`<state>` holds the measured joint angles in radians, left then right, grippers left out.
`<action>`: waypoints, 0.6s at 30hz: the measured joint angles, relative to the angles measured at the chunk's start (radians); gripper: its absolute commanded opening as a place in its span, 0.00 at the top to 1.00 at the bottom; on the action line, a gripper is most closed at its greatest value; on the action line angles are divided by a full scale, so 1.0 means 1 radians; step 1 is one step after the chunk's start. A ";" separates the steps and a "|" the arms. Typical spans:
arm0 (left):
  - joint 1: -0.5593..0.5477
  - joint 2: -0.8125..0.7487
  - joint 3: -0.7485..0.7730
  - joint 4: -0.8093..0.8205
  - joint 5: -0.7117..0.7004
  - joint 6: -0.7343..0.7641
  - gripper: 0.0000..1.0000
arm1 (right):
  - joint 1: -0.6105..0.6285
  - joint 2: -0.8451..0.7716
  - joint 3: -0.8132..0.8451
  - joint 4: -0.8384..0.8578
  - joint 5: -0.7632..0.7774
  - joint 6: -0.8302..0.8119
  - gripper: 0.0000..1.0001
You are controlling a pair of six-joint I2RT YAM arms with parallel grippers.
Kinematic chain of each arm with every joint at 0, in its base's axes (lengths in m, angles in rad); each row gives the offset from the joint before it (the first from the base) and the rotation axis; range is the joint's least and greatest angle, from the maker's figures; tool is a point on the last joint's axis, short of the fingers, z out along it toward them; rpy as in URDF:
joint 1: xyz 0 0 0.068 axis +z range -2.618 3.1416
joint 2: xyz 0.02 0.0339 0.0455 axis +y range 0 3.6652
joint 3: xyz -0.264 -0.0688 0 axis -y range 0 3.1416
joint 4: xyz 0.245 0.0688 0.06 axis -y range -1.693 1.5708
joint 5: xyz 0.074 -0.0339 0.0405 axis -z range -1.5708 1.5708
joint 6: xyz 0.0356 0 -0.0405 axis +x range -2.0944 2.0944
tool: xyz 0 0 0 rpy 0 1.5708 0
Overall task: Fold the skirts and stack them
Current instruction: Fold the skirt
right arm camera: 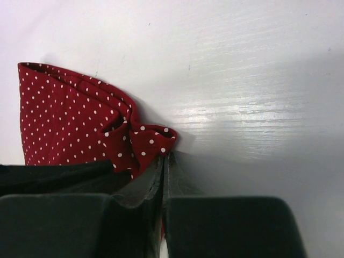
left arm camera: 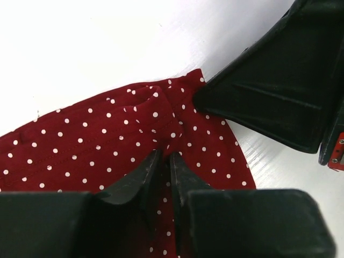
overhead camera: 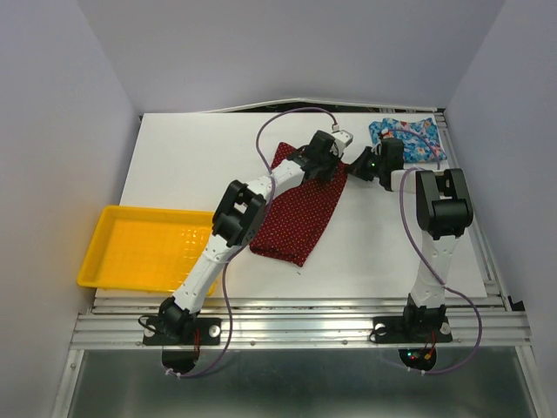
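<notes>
Dark red white-dotted cloth skirt (overhead camera: 300, 213): left gripper (left arm camera: 164, 161) and right gripper (right arm camera: 164, 161) pinch its far edge; we judge a level fold-over next.

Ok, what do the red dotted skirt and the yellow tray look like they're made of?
The red dotted skirt looks like thin woven cloth, matte, perhaps cotton: it puckers into soft folds and shows stitched seams. The yellow tray is probably moulded plastic: smooth, slightly glossy, with a rigid raised rim.

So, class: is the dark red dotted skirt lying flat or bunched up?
The dark red skirt lies mostly flat, but its far corner is puckered where the right gripper is shut on it.
</notes>
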<state>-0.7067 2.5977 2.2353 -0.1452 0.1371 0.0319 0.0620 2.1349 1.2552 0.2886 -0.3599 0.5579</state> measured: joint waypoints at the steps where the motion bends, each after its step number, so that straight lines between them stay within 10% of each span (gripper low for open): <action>1: 0.000 0.000 0.000 0.000 0.002 -0.002 0.93 | 0.000 0.000 0.000 0.001 -0.001 0.000 0.98; 18: 0.000 -0.086 -0.103 0.078 0.046 -0.054 0.98 | 0.000 0.001 0.000 0.004 -0.004 0.001 0.99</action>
<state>-0.7071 2.5114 2.1319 -0.0673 0.1829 -0.0219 0.0620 2.1361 1.2552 0.2924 -0.3641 0.5591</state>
